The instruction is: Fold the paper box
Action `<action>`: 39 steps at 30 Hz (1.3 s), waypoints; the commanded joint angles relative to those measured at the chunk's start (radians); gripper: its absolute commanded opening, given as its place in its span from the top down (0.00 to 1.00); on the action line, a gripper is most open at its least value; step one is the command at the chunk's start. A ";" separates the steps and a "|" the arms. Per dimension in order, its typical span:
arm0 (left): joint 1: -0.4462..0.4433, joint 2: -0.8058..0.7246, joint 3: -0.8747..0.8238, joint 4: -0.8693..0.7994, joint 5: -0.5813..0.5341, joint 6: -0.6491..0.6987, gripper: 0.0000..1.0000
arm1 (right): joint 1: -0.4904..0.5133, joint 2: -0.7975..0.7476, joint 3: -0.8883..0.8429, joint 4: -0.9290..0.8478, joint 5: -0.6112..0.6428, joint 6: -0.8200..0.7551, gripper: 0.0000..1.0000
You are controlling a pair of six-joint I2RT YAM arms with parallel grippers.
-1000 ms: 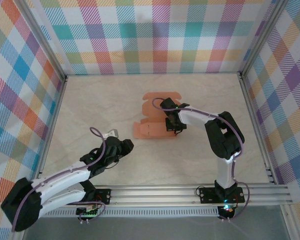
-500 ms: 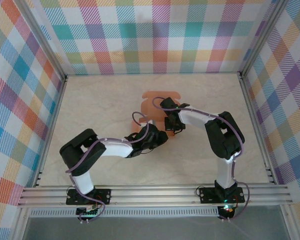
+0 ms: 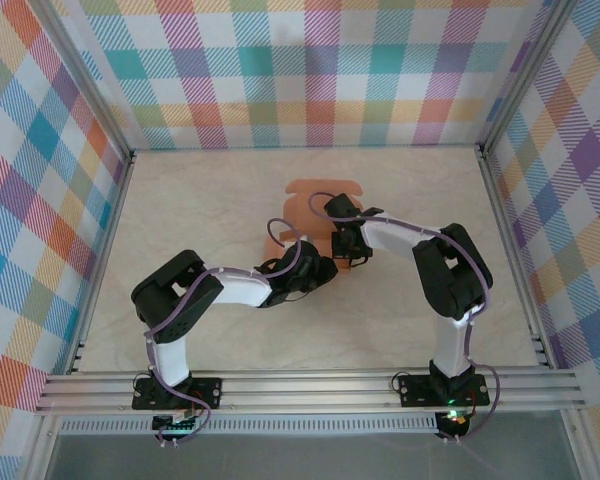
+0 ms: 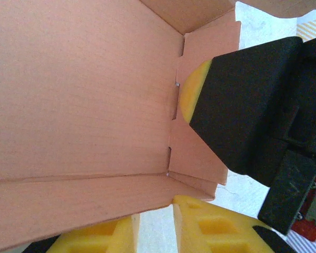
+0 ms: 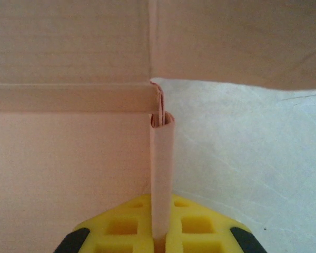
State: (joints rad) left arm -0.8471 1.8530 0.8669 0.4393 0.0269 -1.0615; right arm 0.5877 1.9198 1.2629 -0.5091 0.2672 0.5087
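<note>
The paper box (image 3: 315,192), salmon-orange card partly folded up, sits near the middle of the pale table (image 3: 210,200), a little toward the far wall, with one rounded flap lying flat on its far side. In my left wrist view the paper box (image 4: 84,89) shows a broad panel with raised walls meeting at a corner and notched tabs along the seam. My right gripper (image 5: 162,232) is clamped on a thin upright flap of the paper box (image 5: 68,158), yellow pads pressed to either side of the card where it curls over at the top. Seen from above, the right gripper (image 3: 348,245) reaches in at the card's right edge. In my left wrist view the right gripper (image 4: 237,105) is black and yellow against the tabbed side. My left gripper (image 4: 155,221) sits at the card's near edge, its fingers a narrow gap apart with bare table between them, pinching nothing. From overhead my left gripper (image 3: 302,270) is just beside the box's near side. Plaid walls (image 3: 310,70) ring the table.
</note>
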 commanded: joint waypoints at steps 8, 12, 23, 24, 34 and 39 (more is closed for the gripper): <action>0.070 0.052 0.062 -0.025 -0.038 0.006 0.73 | 0.022 -0.039 -0.041 -0.064 -0.073 -0.006 0.97; 0.074 0.069 0.104 -0.033 -0.030 0.020 0.72 | 0.050 -0.039 -0.034 -0.089 -0.023 0.001 0.94; 0.074 0.090 0.107 -0.027 -0.016 0.009 0.72 | 0.050 -0.018 -0.004 -0.108 0.023 0.012 0.92; 0.074 0.091 0.110 -0.027 -0.017 0.009 0.72 | 0.050 -0.015 0.002 -0.114 0.027 0.009 0.90; 0.097 0.103 0.145 -0.046 -0.010 0.027 0.70 | 0.044 -0.009 0.023 -0.132 0.021 -0.006 0.91; 0.090 0.031 0.100 -0.066 -0.018 0.091 0.62 | 0.023 -0.003 0.043 -0.140 0.001 -0.018 0.91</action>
State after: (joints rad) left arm -0.7799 1.9232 0.9768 0.3756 0.0872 -1.0241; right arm 0.5835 1.9099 1.2839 -0.5289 0.3630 0.5339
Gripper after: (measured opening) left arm 0.356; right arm 0.093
